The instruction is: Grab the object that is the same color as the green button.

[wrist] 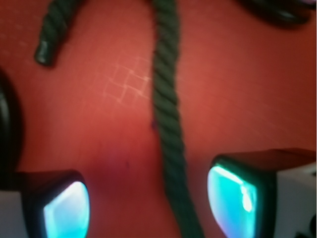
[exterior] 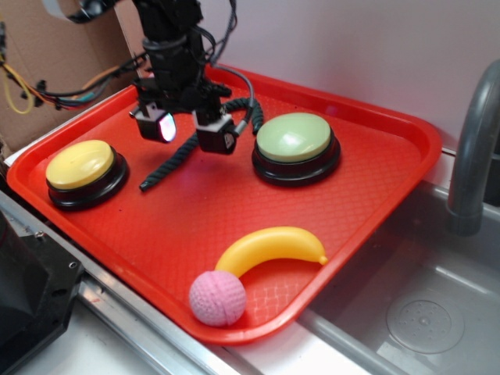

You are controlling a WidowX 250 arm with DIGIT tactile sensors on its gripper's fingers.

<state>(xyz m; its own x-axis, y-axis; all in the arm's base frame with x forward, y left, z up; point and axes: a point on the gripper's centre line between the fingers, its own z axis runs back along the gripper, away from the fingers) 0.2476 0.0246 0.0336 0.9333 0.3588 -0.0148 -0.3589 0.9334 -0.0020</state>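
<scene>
The dark green twisted rope (exterior: 173, 162) lies on the red tray (exterior: 375, 195), between the yellow-topped button and the pale-green domed button (exterior: 295, 145). My gripper (exterior: 187, 131) hangs just above the rope with its jaws wide open, one finger on each side. In the wrist view the rope (wrist: 168, 119) runs from top to bottom between the two glowing pads (wrist: 230, 198), nearer the right one, untouched. Its hooked end (wrist: 49, 34) curls at the top left.
A yellow-topped button (exterior: 82, 172) sits at the tray's left. A yellow banana (exterior: 273, 246) and a pink ball (exterior: 218, 298) lie near the tray's front edge. A metal sink (exterior: 414, 312) and grey faucet (exterior: 473, 148) are on the right. Cables (exterior: 47, 94) hang at the back left.
</scene>
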